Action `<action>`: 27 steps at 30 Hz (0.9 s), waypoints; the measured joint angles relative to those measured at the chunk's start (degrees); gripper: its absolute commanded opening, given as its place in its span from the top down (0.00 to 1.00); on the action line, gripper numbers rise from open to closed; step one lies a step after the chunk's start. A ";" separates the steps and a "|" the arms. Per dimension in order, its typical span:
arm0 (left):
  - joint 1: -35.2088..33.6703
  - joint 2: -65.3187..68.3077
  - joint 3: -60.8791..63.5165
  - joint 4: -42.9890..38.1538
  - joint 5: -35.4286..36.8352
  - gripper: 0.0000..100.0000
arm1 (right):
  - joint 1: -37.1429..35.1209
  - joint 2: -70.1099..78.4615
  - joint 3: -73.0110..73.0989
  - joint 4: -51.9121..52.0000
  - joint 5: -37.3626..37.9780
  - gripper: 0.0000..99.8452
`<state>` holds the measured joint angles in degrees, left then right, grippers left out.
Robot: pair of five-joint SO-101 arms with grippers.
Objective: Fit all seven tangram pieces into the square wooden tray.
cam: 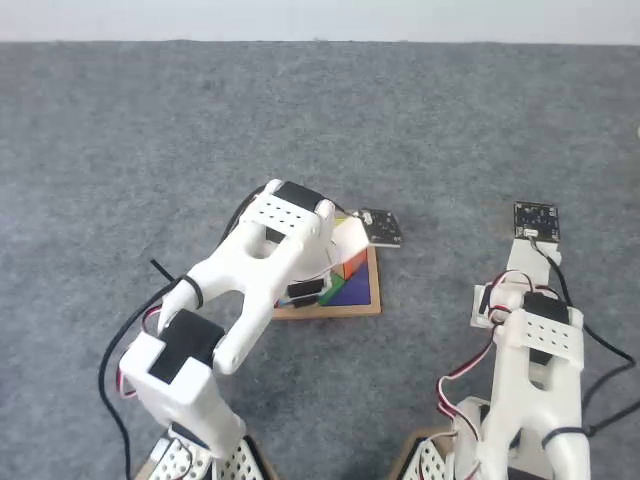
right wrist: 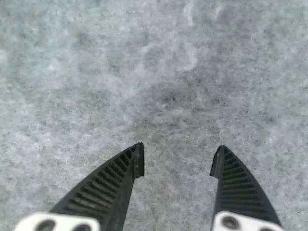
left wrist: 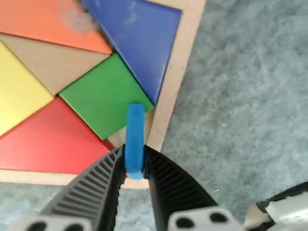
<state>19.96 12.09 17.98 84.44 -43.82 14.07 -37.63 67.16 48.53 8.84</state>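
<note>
Insertion step: left claw (left wrist: 134, 166) grips a small light-blue wooden piece (left wrist: 135, 139) on edge over a gap at the square wooden tray's (left wrist: 175, 82) corner. The next move likely calls for laying it flat. Right claw (right wrist: 175, 161) is spread wide over the grey counter (right wrist: 144, 72).

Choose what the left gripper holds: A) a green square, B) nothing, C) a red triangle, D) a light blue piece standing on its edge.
D: the left gripper is shut on a light blue piece, held on edge above a bare corner of the wooden tray.
</note>
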 measured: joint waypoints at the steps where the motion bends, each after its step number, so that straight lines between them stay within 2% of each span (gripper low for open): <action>1: 0.00 0.00 0.00 0.44 -0.70 0.93 | 0.00 0.00 0.00 0.00 0.00 0.76; 5: 0.00 0.00 0.00 1.41 -3.60 0.90 | 0.00 0.00 0.00 0.00 0.00 0.76; 18: 0.00 0.00 0.00 1.41 -4.13 0.89 | 0.00 0.00 0.00 0.00 0.00 0.76; 27: -5.36 0.00 -3.78 1.76 -4.31 0.89 | -0.09 0.00 0.00 0.00 0.00 0.76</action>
<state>14.59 12.09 14.20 86.20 -48.13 13.98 -37.63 67.16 48.53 8.84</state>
